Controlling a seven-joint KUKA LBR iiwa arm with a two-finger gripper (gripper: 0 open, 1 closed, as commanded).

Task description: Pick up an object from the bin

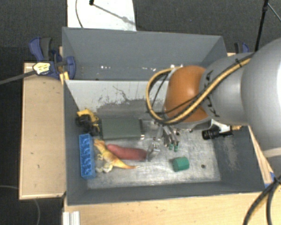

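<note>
My gripper [162, 146] hangs low over the middle of the bin floor, under the arm's orange cover. It is open, with nothing between its fingers. Its left fingertip [152, 151] stands at the right end of a red oblong thing [126, 152] lying flat on the floor. A small green block [180, 163] lies just below and right of the gripper, apart from it. A yellow toy dinosaur [110, 159] lies against the red thing's left end. A dark grey-green rectangular block [119, 128] sits to the gripper's left.
A blue studded brick [86, 155] lies along the left wall, and a yellow and black toy truck [87, 120] sits in the far left corner. A black pen-like thing [217, 133] lies to the right, partly under the arm.
</note>
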